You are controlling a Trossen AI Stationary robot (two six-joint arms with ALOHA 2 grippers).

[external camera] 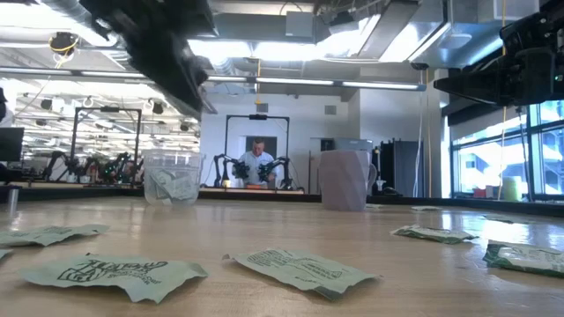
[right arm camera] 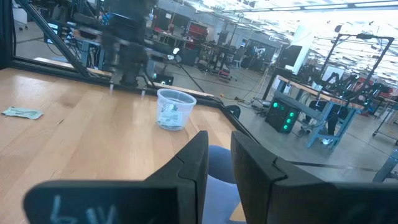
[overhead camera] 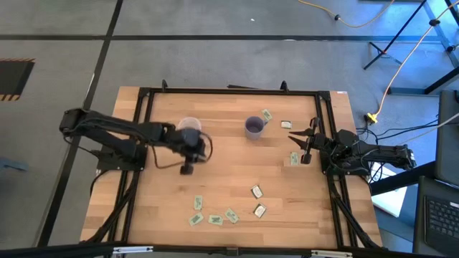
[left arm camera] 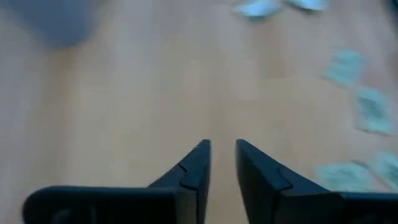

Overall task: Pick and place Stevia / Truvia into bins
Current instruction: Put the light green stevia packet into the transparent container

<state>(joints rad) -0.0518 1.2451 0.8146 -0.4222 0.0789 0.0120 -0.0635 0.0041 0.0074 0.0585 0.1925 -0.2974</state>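
Note:
Several green-and-white packets lie flat on the wooden table: a group near the near edge [overhead camera: 214, 218], two more [overhead camera: 257, 191] beside it, and others near the mug [overhead camera: 286, 125]. The clear cup [overhead camera: 188, 125] stands upright with packets inside [external camera: 172, 187]. To its right stands the purple-grey mug [overhead camera: 254, 127]. My left gripper [overhead camera: 187, 169] hangs over bare wood just on the near side of the clear cup, its fingers [left arm camera: 198, 163] close together with nothing between them. My right gripper [overhead camera: 307, 147] waits at the table's right, beside a packet [overhead camera: 294, 159], fingers [right arm camera: 198, 155] close together and holding nothing.
A black frame rail [overhead camera: 143, 129] runs around the tabletop, and both arm bases sit on it. Bare wood [overhead camera: 237, 168] lies between the cups and the near packets. Beyond the far edge, a person sits at another station [external camera: 257, 163].

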